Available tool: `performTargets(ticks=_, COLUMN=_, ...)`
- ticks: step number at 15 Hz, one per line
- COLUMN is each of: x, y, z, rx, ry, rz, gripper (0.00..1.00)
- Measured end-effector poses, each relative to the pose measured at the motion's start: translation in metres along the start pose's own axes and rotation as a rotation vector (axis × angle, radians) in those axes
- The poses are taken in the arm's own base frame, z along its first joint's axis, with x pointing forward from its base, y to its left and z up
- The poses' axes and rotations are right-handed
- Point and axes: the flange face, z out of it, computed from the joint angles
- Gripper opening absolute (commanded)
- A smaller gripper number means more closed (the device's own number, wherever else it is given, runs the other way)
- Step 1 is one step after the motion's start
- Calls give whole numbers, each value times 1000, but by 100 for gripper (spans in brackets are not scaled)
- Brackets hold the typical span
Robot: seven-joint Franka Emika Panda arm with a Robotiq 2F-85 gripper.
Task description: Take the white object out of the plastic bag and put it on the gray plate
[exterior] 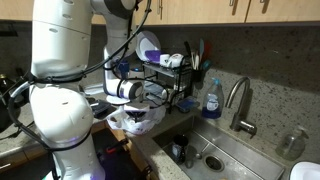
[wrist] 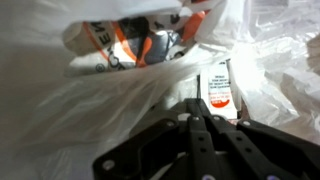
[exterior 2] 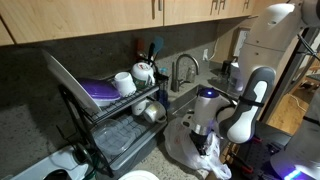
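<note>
Black robot gripper (wrist: 203, 120), jaws fully together, buried in one thin translucent whitish plastic bag (wrist: 90, 100), pinched thing unclear, one white orange-labelled packet (wrist: 218, 92) just beyond.

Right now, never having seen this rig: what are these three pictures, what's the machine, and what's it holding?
It is one white robot arm at a kitchen counter, beside a sink. Two pictures come from cameras standing outside the robot; both show the dish rack and the faucet. The third comes from a camera on the wrist, looking past the end effector, which is the grasping part. The end effector sits down in a crumpled plastic bag on the counter, and its jaws are shut. Through the film, the wrist view shows printed packets. The pictures do not show whether the jaws pinch only film or something inside.
</note>
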Motion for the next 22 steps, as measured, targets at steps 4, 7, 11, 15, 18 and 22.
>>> performTargets(ticks=4, x=5, y=3, z=-10, rx=-24, ry=26, rz=-7, gripper=5)
performTargets(ticks=7, x=5, y=-1, z=-9, rx=-19, ry=23, rz=-8, gripper=27)
performTargets(ticks=11, x=3, y=-14, z=-5, rx=-1, ry=13, rz=-22, gripper=51)
performTargets(ticks=15, x=0, y=-16, z=-3, rx=4, ry=5, rz=-23, gripper=73)
performTargets(ticks=18, x=-2, y=-14, z=-3, rx=1, ry=2, rz=-29, gripper=74)
performTargets(ticks=22, x=-6, y=-13, z=2, rx=9, ry=-7, rz=-23, gripper=46)
